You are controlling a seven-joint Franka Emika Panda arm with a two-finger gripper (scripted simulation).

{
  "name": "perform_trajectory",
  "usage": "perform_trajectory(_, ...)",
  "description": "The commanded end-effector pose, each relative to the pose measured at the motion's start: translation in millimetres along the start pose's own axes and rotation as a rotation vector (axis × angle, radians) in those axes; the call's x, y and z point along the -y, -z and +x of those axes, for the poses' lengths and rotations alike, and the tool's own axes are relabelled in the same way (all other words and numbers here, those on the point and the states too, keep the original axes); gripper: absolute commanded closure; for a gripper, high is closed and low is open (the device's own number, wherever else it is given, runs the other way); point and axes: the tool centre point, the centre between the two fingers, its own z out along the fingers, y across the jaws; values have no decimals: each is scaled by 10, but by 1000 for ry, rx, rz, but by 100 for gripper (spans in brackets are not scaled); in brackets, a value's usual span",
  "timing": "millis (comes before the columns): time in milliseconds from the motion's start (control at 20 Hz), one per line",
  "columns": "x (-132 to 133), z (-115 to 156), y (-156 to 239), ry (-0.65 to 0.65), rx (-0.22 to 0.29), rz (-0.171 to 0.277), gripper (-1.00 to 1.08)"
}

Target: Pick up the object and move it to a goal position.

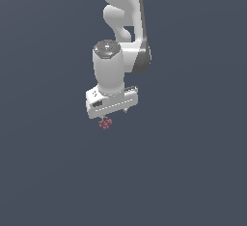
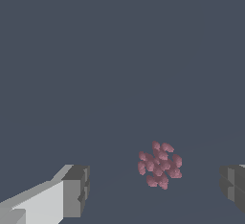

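Note:
The object (image 1: 105,122) is a tiny red-pink cluster of beads lying on the dark grey floor, just under the front edge of the white gripper hand in the exterior view. In the wrist view the object (image 2: 160,165) lies in the gap between the two grey fingertips (image 2: 76,191), nearer one side and touching neither. The gripper (image 2: 153,187) is open, its jaws set wide apart. In the exterior view the fingers themselves are mostly hidden beneath the hand (image 1: 112,102).
The white arm (image 1: 120,32) rises behind the hand toward the upper edge of the exterior view. Around it there is only the plain dark grey floor (image 1: 193,172).

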Motion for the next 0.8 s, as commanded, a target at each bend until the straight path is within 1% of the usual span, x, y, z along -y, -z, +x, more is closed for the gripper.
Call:
perform_trajectory(0,-44,-43,-69,63,6,0,-92)
perform_trajectory(750,-270,-312,-466,435,35,13,-92)
